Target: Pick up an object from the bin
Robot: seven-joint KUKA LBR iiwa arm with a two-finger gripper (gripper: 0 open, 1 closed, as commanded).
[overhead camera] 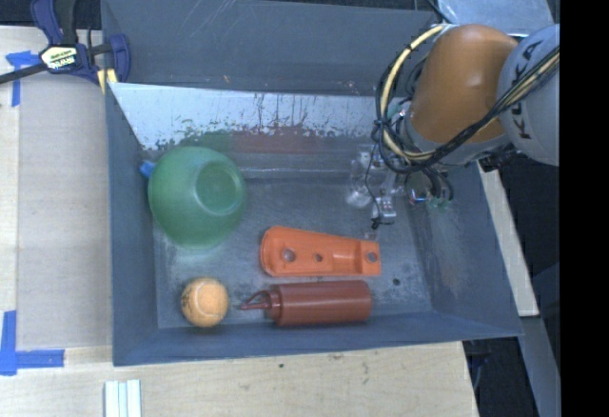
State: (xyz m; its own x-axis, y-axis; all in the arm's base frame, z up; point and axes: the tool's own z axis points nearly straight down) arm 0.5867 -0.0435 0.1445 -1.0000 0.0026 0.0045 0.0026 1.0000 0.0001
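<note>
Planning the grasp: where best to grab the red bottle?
Probably mid-body, from above, closing across its width. The bottle lies on its side, nozzle left; the orange part sits close alongside, so clearance on that side looks tight.

I see soft, even light from above on the bin [133,215]. Its back wall shows a pale glare, and the green bowl [195,194] throws only a faint shadow.

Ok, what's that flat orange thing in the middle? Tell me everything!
The flat orange piece looks like plastic, wide and rounded at its left end, narrower at its right, with small holes along it. It lies flat on the bin floor, right beside the dark red squeeze bottle, maybe touching it. The tool hangs near its right end.
</note>
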